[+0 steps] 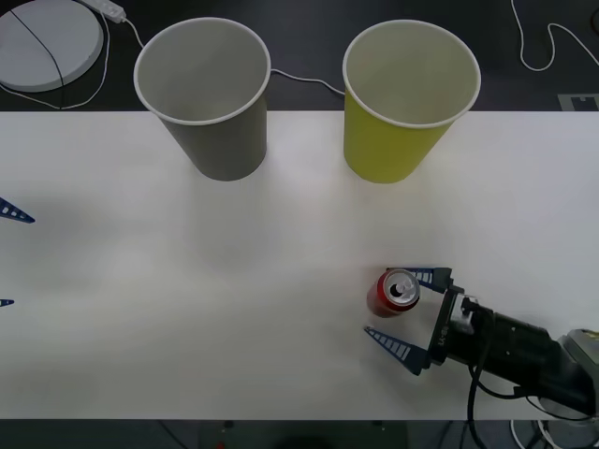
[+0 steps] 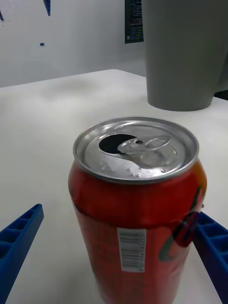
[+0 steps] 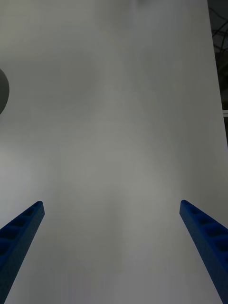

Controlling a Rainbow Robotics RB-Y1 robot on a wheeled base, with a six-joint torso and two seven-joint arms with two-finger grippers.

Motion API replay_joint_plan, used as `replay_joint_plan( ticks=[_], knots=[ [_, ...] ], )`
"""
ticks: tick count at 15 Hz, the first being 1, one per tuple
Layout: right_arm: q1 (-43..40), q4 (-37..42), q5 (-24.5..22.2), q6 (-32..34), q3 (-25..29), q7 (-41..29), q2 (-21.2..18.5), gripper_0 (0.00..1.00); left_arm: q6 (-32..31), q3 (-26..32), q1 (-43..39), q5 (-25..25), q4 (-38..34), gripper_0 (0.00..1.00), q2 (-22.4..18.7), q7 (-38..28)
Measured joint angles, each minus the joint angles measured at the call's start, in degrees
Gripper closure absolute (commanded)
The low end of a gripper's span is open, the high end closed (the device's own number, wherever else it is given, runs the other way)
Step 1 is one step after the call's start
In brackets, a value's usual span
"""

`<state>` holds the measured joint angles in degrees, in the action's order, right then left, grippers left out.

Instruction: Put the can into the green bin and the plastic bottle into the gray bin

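The can [image 1: 393, 293] stands upright on the white table [image 1: 281, 281], red with a silver top and an open pull-tab. My right gripper [image 1: 388, 301] is open with the can between its blue fingers. In the right wrist view the can [image 2: 137, 204] sits close in, nearer to one finger [image 2: 211, 242] than to the other. The gray bin [image 1: 225, 140] stands at the back left of centre and the green bin [image 1: 398, 145] at the back right, both upright with nothing inside. The plastic bottle is out of view. My left gripper [image 1: 7, 257] waits open at the table's left edge over bare table [image 3: 111, 206].
A round white disc [image 1: 47, 42] and white cables [image 1: 543, 56] lie on the dark floor beyond the table's far edge. The gray bin [image 2: 183, 52] rises beyond the can in the right wrist view. The table's front edge runs just below my right arm.
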<state>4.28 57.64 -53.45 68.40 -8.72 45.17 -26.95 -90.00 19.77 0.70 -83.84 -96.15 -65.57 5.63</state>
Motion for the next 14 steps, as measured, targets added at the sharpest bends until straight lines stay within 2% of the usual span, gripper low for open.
replay_joint_plan(
  ticks=[5, 6, 7, 14],
  knots=[
    [0.45, -0.01, 0.88, -1.43, -1.01, 0.25, 0.65, 0.02, 0.0, 0.0, 0.0, 0.0, 0.0, 0.0, 0.0, 0.0],
    [0.53, -0.04, 0.96, -1.72, -1.03, 0.34, 0.67, 0.68, 0.0, 0.0, 0.0, 0.0, 0.0, 0.0, 0.0, 0.0],
    [0.55, -0.03, 0.99, -1.9, -1.04, 0.43, 0.67, 0.98, 0.0, 0.0, 0.0, 0.0, 0.0, 0.0, 0.0, 0.0],
    [0.56, 0.0, 1.17, -1.96, -1.04, 0.6, 0.68, 1.0, 0.0, 0.0, 0.0, 0.0, 0.0, 0.0, 0.0, 0.0]
  ],
)
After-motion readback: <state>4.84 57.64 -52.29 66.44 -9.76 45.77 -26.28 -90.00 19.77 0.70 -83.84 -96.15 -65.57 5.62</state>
